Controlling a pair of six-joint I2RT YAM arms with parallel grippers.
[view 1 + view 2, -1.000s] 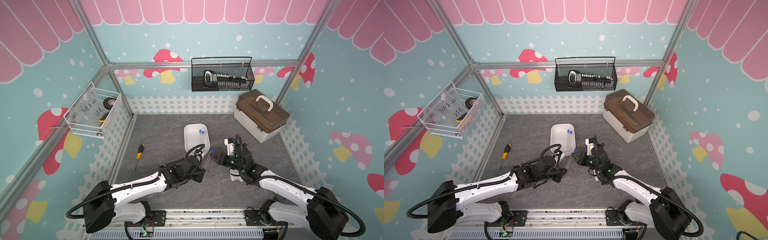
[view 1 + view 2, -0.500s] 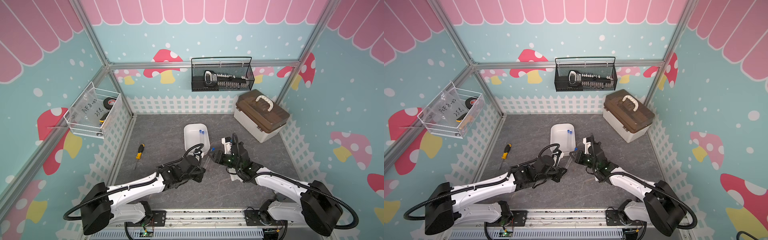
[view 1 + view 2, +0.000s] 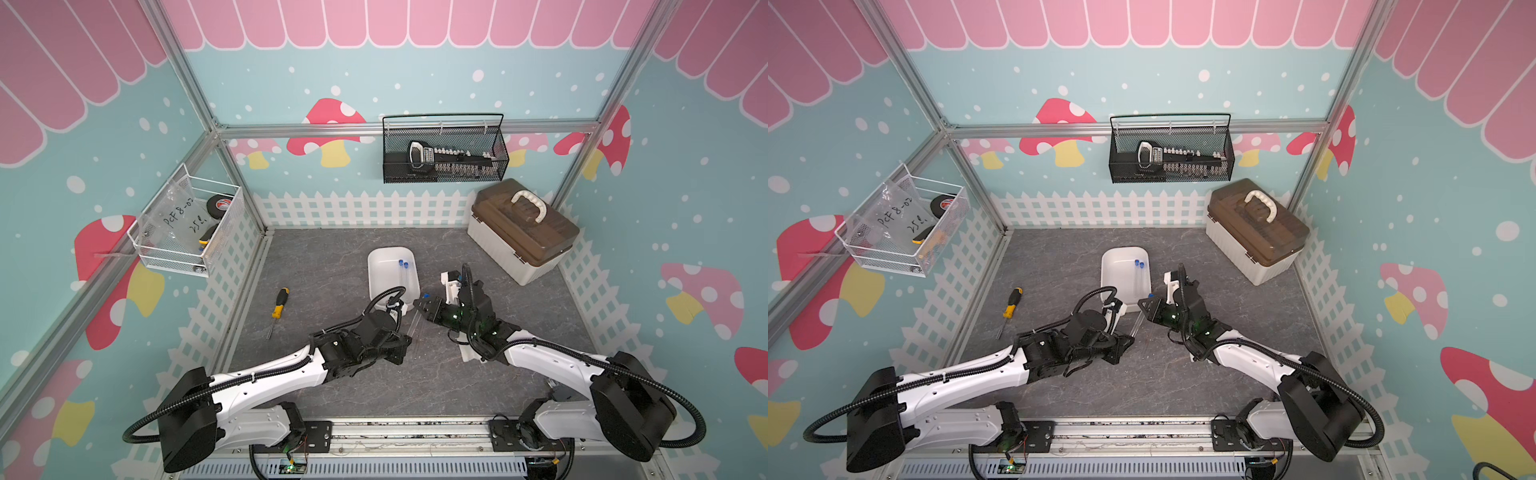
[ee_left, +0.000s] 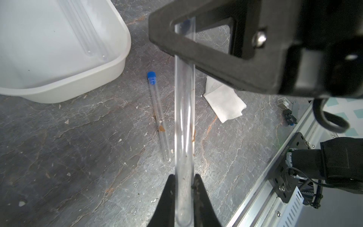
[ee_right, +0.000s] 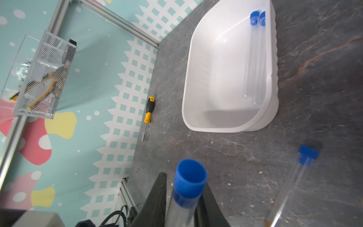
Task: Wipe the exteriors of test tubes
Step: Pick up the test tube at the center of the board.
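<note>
Right gripper [image 5: 183, 179] now narrows around the capped test tube [image 4: 184, 118], grip unclear; left gripper [image 4: 184, 176] clamps its base, likely a handover

I see bright, even overhead light in both top views, soft shadows on the grey floor [image 3: 332, 257], and wide-angle stretch at the edges. In the right wrist view the nearest test tube [image 5: 189, 176] is blurred, and the white bin [image 5: 206, 78] glares mildly.

Both top views are looking down from 6 o'clock over the whole table [image 3: 324, 257]. Close in, left wrist is facing 1 o'clock, right 10 o'clock, sharing the tray [image 4: 59, 88].
</note>
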